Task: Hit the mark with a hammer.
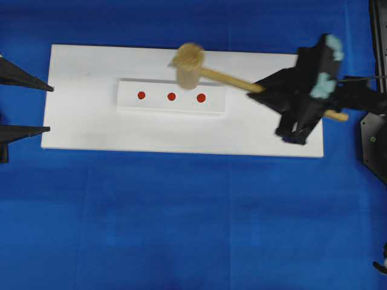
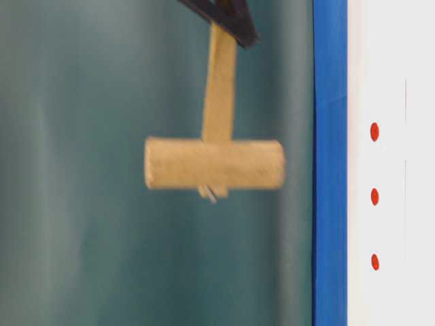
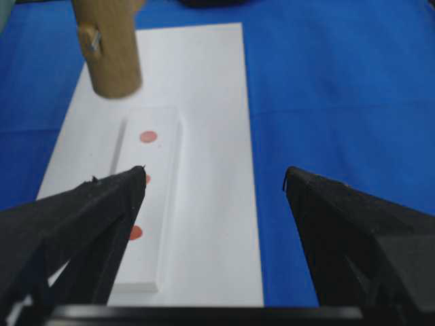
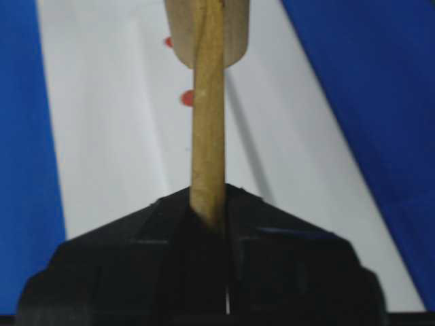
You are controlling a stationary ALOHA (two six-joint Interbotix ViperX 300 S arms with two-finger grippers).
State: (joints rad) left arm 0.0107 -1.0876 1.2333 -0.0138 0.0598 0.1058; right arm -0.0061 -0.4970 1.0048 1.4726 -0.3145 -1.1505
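The hammer point(image 1: 189, 60) is a light-wood mallet, and my right gripper point(image 1: 263, 89) is shut on its handle. Its head hangs in the air above the back edge of the raised white strip point(image 1: 157, 106), near the right-hand red mark point(image 1: 201, 97). Two more red marks point(image 1: 172, 96) point(image 1: 141, 95) lie to the left on the strip. In the table-level view the hammer point(image 2: 214, 163) is blurred and stands off from the marks point(image 2: 374, 197). In the right wrist view the hammer's handle point(image 4: 207, 122) runs out from the right gripper point(image 4: 209, 204). My left gripper point(image 1: 51, 109) point(image 3: 216, 173) stands open at the board's left end, holding nothing.
The strip lies on a larger white board point(image 1: 78, 127), which sits on a blue cloth point(image 1: 181, 229). Black arm hardware point(image 1: 372, 139) stands at the right edge.
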